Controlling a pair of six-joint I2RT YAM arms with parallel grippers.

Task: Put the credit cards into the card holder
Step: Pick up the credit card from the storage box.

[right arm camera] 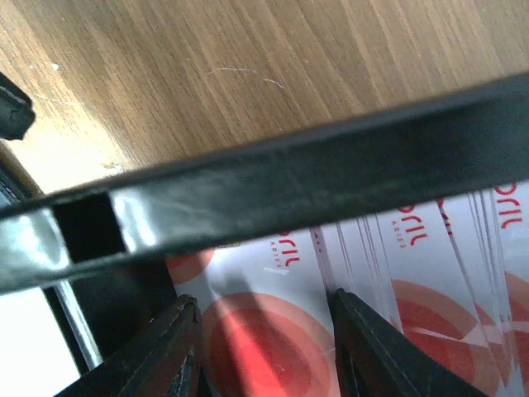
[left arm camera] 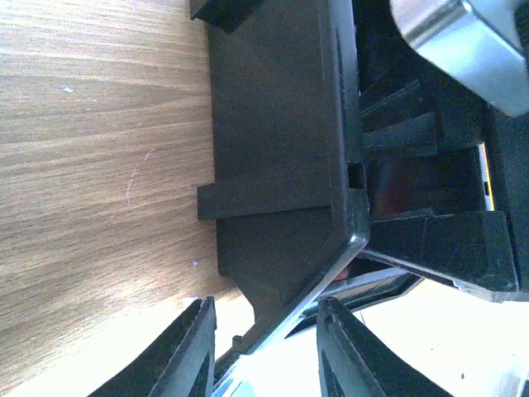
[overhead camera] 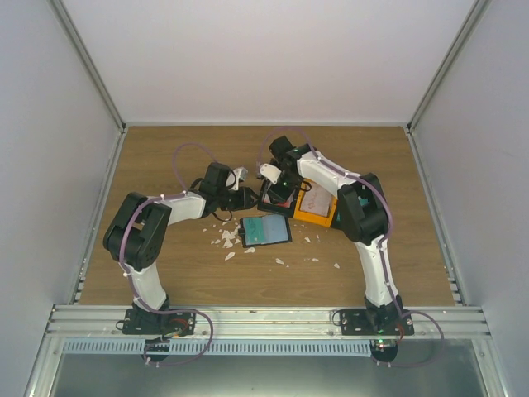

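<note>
Two claws are at work, both with their fingers spread and neither pinching anything. The right gripper [right arm camera: 266, 351] hangs tips-down inside the black tray [right arm camera: 273, 194], directly over the red-and-white credit cards [right arm camera: 248, 327]. The cards lie flat in an overlapping fan that spreads to the right of the wrist view. Their visible edges run from the tray rim back toward the camera, roughly in line with the gap between the fingers, so the fingers seem to bracket the nearest card across its width. Whether the tips touch a card I cannot tell.

The left gripper [left arm camera: 264, 356] sits at the tray's outer corner, with that corner between its fingers; contact is unclear.

Further out, the card holder [overhead camera: 266, 230] lies open and flat on the table [overhead camera: 165, 165], bluish inside up. It is just on the near side of the tray and between the two arms. From the right claw it lies toward the arm bases, and the left claw looks about as close to it. An orange tray [overhead camera: 318, 212] adjoins the black one, and white scraps [overhead camera: 227, 240] lie beside the holder.
</note>
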